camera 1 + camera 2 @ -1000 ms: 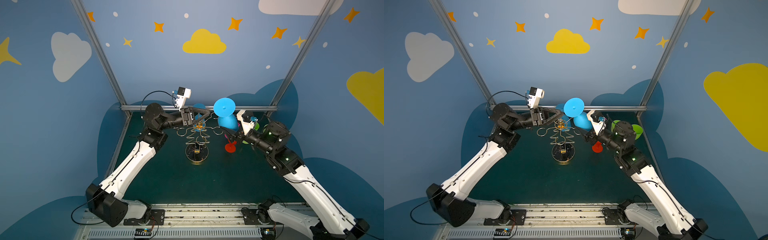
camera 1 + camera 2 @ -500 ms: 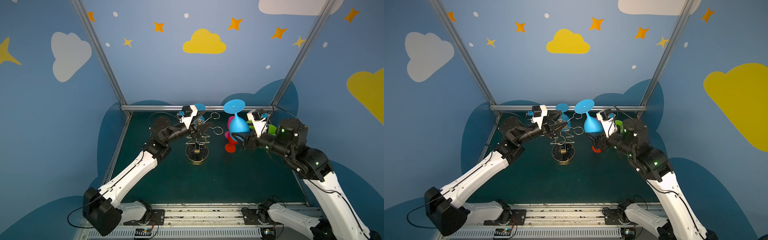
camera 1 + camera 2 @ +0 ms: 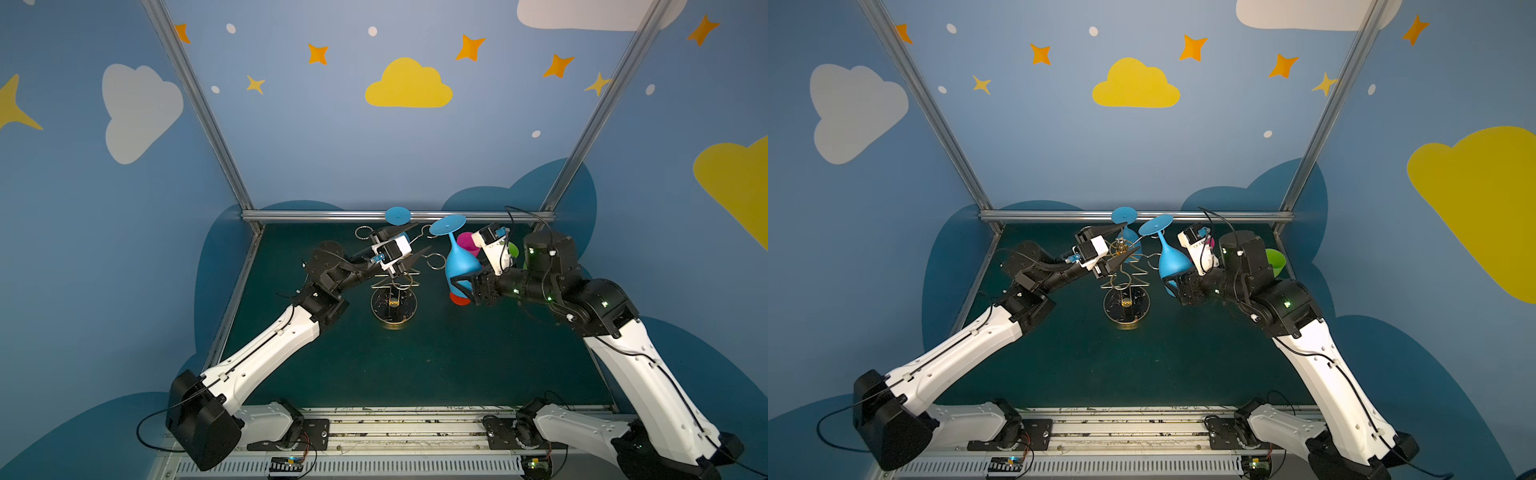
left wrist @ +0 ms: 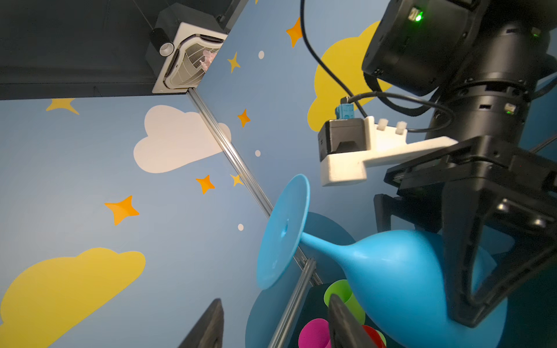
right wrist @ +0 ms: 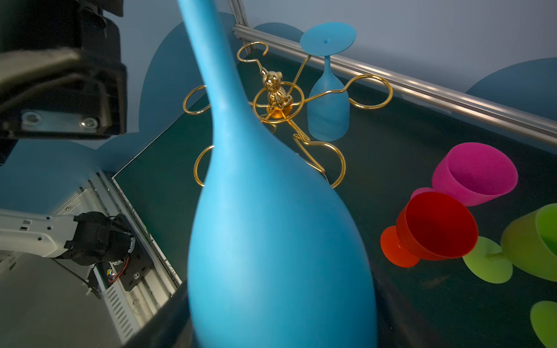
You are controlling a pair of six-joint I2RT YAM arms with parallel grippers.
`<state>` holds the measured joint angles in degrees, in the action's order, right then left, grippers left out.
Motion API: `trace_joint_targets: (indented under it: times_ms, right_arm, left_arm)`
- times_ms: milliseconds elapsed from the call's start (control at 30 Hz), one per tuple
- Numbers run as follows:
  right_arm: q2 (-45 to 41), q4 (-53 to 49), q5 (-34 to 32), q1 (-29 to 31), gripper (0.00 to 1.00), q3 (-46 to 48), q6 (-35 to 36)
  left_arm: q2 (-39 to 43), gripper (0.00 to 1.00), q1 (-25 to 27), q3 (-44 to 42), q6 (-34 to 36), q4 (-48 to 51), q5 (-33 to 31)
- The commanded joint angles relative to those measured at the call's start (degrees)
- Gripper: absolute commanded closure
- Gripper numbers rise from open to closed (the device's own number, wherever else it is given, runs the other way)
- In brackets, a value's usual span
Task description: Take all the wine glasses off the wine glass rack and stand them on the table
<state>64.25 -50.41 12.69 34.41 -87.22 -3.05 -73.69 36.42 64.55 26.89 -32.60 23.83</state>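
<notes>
right gripper (image 3: 464, 286): clamped on the wine glass (image 3: 459, 259) bowl, just off the wine glass rack (image 3: 405, 311), right-arm side
glass axis: foot up, tipped toward rack
left gripper (image 3: 422, 237): spread, empty, by rack top

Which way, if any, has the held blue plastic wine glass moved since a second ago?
Yes. In both top views the blue wine glass sits lower in frame and slightly rightward against the rack's round dark base.
</notes>
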Motion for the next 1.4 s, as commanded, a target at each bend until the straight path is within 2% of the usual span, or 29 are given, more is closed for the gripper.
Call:
trace_joint_targets:
  times_ms: [0,333,467,600,700,900,1033,1133,1367]
  right_arm:
    - [0.42,0.61,1.61,0.9,0.9,-1.14,-1.28]
    - [1.5,-0.33,1.26,3.78,0.91,-0.61,-2.28]
    - [1.57,-0.28,1.27,4.41,0.91,-0.14,-2.8]
    - [1.48,0.23,1.39,4.78,0.88,0.11,-3.05]
    - [1.36,0.44,0.42,4.87,0.77,0.36,-3.6]
    - [-1.04,4.39,0.82,4.8,0.39,3.21,-5.19]
    - [-4.62,10.7,1.8,4.11,0.23,5.91,-6.15]
    - [-7.93,15.54,3.99,2.82,0.19,7.64,-7.32]
    - [-15.57,24.3,8.59,-0.97,0.16,12.53,-10.26]
  left_arm:
    - [-0.93,0.47,0.49,1.02,2.97,-0.27,0.9]
    - [-1.52,0.54,0.93,2.4,3.13,0.77,0.52]
    - [-1.39,0.66,0.98,2.35,2.35,0.62,0.22]
    - [-0.97,0.83,1.02,2.28,2.04,1.23,0.17]
    - [-0.46,0.96,0.95,1.92,0.84,1.6,-0.99]
    - [1.07,0.97,1.02,-1.44,-2.35,-0.23,-4.49]
    - [2.09,0.97,0.99,-1.38,-8.9,1.4,-10.02]
    - [3.07,0.97,0.88,-1.8,-14.67,3.59,-13.3]
    - [5.86,0.97,-0.73,-5.17,-26.77,2.98,-14.1]
